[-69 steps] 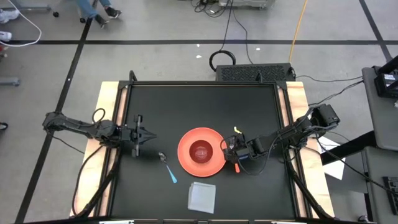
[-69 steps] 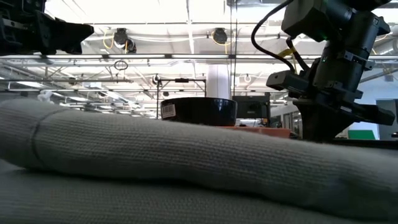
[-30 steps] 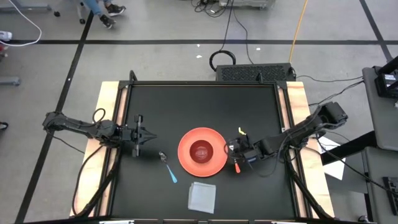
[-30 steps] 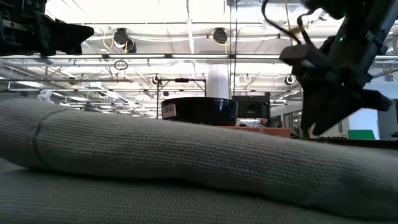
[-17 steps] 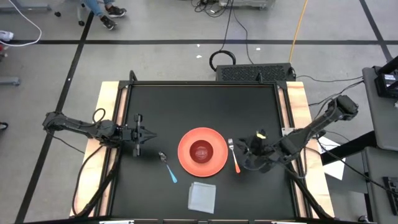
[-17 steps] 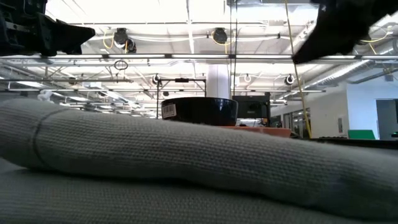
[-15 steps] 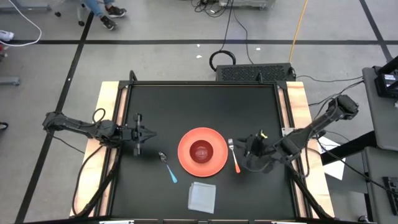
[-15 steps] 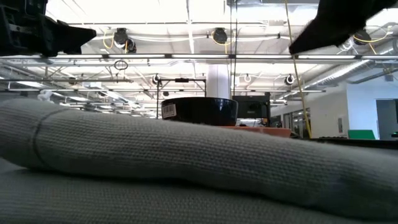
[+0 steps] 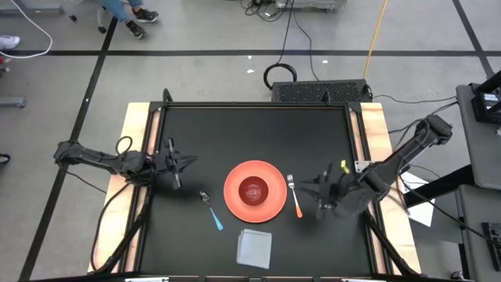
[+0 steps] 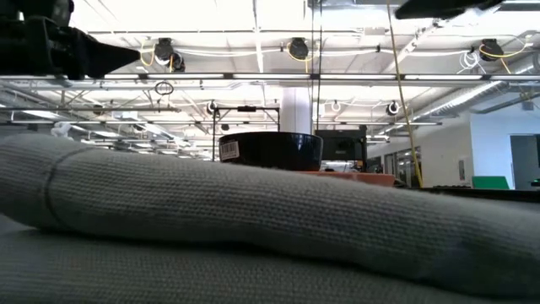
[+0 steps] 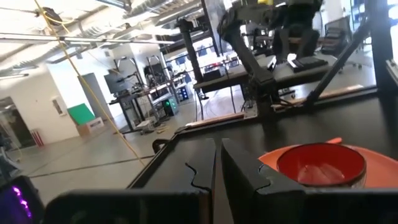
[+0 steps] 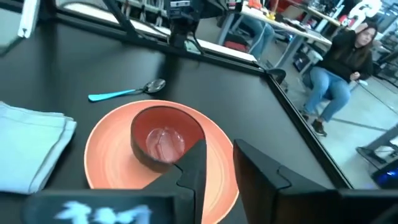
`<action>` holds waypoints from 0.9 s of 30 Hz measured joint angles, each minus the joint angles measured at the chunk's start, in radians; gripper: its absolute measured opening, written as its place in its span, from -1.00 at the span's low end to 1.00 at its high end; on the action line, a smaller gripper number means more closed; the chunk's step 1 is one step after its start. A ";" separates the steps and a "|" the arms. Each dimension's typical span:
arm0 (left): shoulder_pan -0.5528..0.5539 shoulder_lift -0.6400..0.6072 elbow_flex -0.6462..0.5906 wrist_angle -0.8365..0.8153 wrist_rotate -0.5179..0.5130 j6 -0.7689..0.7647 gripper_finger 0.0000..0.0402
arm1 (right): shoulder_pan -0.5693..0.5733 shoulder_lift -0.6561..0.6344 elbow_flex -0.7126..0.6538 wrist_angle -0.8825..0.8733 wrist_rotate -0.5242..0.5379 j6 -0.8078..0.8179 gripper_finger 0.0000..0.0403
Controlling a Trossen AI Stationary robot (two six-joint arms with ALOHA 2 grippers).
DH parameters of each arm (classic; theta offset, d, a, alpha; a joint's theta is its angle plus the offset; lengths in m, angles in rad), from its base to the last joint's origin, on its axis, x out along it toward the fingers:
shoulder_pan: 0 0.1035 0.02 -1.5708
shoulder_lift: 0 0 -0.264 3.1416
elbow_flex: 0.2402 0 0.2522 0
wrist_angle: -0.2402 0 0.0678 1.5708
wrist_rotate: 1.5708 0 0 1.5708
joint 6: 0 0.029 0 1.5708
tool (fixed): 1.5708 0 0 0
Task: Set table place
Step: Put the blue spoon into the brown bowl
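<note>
Table: the table (image 9: 235,133) is a large square with a matte black top, a thin black frame and pale wooden strips down its left and right sides; it fills the middle of the high view.
Plate: a round, flat orange plate (image 9: 235,202) with a smooth, faintly glossy face lies a little below the table's centre.
Bowl: a small round red bowl (image 9: 253,190) with a dark outer wall sits on the middle of the plate; a barcode sticker shows on its side in the low view (image 10: 230,149).
Fork: a fork (image 9: 293,197) with a slim metal head and an orange handle lies flat just to the right of the plate, apart from its rim, prongs toward the far edge.
Spoon: a spoon (image 9: 210,210) with a shiny metal bowl and a thin light-blue handle lies at a slant just left of the plate.
Napkin: a pale grey folded cloth napkin (image 9: 254,247), roughly square with a woven ribbed texture, lies near the table's front edge below the plate.
Left gripper: the left gripper (image 9: 177,162) hangs over the left part of the table, well apart from the spoon, its two dark angular fingers (image 11: 239,177) clenched almost together on nothing.
Right gripper: the right gripper (image 9: 318,190) hovers just right of the fork without touching it; its dark fingers (image 12: 255,167) stand slightly apart with a narrow gap between them, empty.
</note>
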 joint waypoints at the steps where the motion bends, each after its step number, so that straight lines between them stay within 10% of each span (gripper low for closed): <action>1: 0.000 -0.003 0.000 0.003 0.000 0.000 -0.84 | 0.007 -0.041 -0.031 -0.001 0.000 0.004 -0.66; 15: 0.000 -0.091 0.000 -0.036 -0.051 0.013 -0.84 | -0.073 -0.745 -0.468 0.235 -0.240 -0.279 -0.67; 27: 0.000 -0.171 0.000 -0.189 -0.125 -0.042 -0.84 | -0.234 -0.852 -0.488 0.134 -0.395 -0.155 -0.67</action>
